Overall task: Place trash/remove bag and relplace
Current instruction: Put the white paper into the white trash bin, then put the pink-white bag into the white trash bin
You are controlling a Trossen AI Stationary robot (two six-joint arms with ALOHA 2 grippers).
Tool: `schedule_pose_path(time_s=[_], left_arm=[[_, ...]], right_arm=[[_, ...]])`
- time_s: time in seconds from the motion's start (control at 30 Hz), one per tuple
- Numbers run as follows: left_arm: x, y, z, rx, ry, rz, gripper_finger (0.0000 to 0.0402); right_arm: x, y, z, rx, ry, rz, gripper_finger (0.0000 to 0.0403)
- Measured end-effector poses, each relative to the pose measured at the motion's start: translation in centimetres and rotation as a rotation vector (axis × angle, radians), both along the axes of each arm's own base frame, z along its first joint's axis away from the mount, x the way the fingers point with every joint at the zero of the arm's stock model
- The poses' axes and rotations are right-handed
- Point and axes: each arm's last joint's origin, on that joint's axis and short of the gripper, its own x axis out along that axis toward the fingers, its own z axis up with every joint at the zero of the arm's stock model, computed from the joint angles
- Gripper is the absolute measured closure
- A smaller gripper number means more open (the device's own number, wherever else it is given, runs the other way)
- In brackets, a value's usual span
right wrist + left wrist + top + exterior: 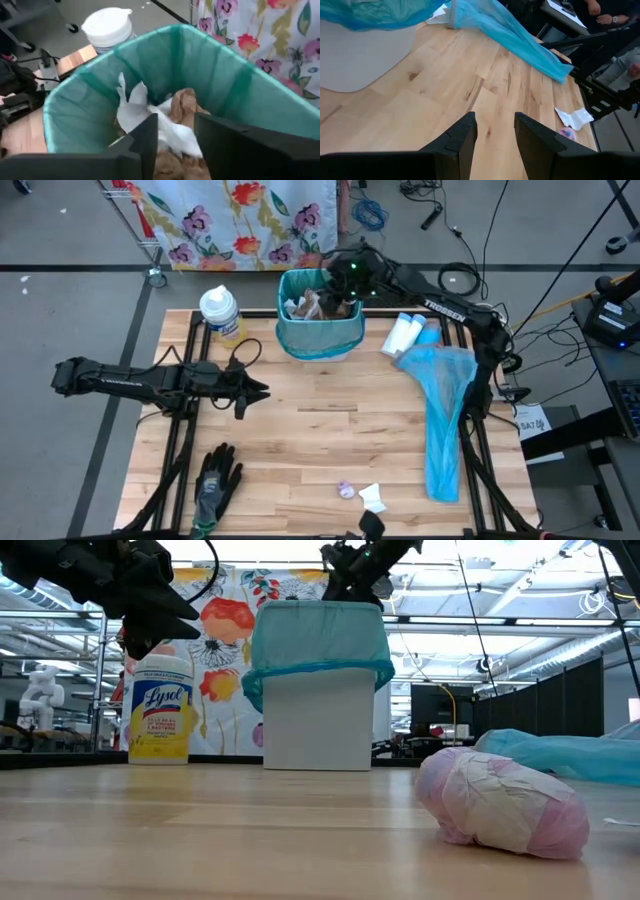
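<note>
Teal liner plastic wraps the small bin at the table's far edge in the high view, where the right gripper hangs over its mouth; two trash scraps lie by the near edge, a purple wrapper ball and a white tissue, with one spare blue bag, one wipes canister, two white bottles and one work glove. In the low view the wrapper ball looks featherlight, crushable and slick, best pinched across its middle. Through the left wrist view, the left gripper hovers parted and empty over bare wood. Through the right wrist view, the right fingers stand apart, released, above brown paper towel and white tissue in the bin.
</note>
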Motion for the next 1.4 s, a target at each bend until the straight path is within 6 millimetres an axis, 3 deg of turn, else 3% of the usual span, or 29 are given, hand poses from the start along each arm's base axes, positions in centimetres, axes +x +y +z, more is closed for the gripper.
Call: schedule_pose_path(time_s=[0.23,0.4,0.53,0.67,0.9,1.17,1.4], left_arm=[[0.0,0.0,0.0,0.0,0.0,0.0,0.0265],[0.0,0.0,0.0,0.0,0.0,0.0,0.0265],[0.0,0.0,0.0,0.0,0.0,0.0,0.0265],[0.0,0.0,0.0,-0.005,0.001,-0.014,0.0265],[0.0,-0.1,0.0,-0.008,0.003,-0.022,0.0265],[0.0,-0.1,0.0,-0.009,0.004,-0.026,0.0265],[0.0,-0.1,-0.1,-0.009,0.008,-0.027,0.0265]], right_arm=[[-3.4,1.7,4.3,-0.049,-0.087,-0.006,0.0239],[-6.9,4.6,7.0,0.0,-0.103,-0.01,0.0239],[-8.6,8.2,7.5,0.063,-0.02,0.059,0.0244],[-8.5,11.9,6.8,0.139,0.073,0.134,0.0245],[-6.8,18.2,2.6,0.284,0.24,0.09,0.0245],[-6.6,25.1,-6.0,0.514,0.415,-0.065,0.0245],[-6.5,30.0,-12.0,0.677,0.309,-0.089,0.0245]])
